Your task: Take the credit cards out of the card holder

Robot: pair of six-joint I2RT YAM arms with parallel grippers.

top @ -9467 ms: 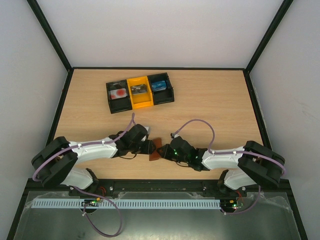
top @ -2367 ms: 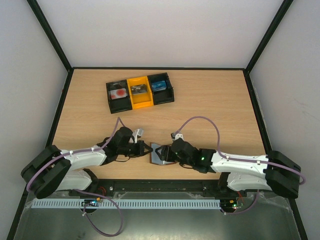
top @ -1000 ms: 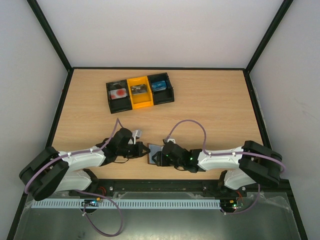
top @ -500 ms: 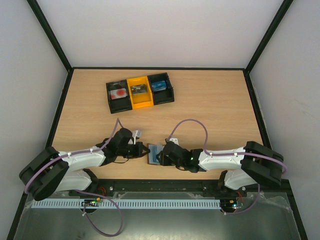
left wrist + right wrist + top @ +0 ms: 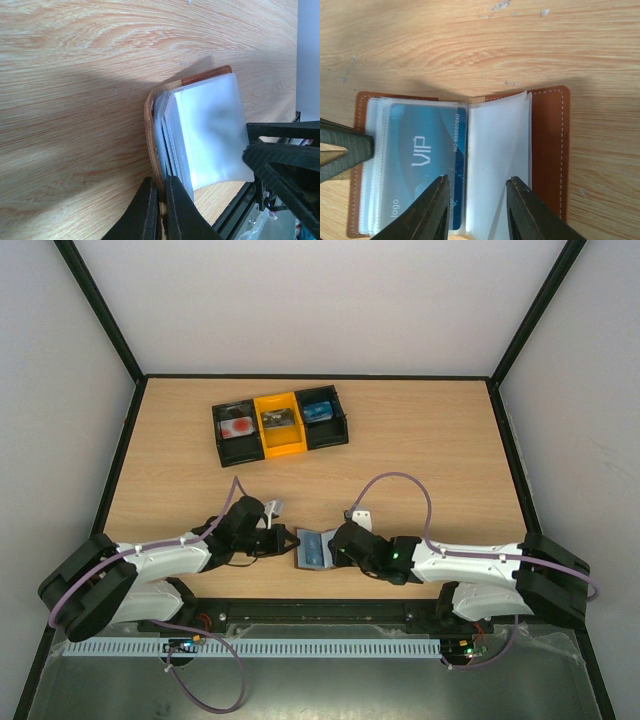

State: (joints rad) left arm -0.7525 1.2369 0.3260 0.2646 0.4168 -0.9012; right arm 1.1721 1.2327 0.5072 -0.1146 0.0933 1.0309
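Observation:
The card holder (image 5: 312, 548) lies open on the table near the front edge, reddish-brown leather (image 5: 547, 150) with clear sleeves. A blue credit card (image 5: 422, 155) marked "VIP" sits inside the left sleeve. My left gripper (image 5: 285, 542) is shut on the holder's left leather edge, as the left wrist view shows (image 5: 160, 182). My right gripper (image 5: 337, 544) is open, and its fingers hover over the middle sleeves (image 5: 477, 182) without holding anything. Whether more cards lie in the other sleeves (image 5: 210, 130) is hidden.
A black-and-yellow three-bin tray (image 5: 280, 425) with small items stands at the back left of the table. The table's front edge and black rail (image 5: 250, 210) run close beside the holder.
My right gripper has stayed over the holder. A sleeve page has turned and the blue card now shows. My left gripper has taken hold of the holder.

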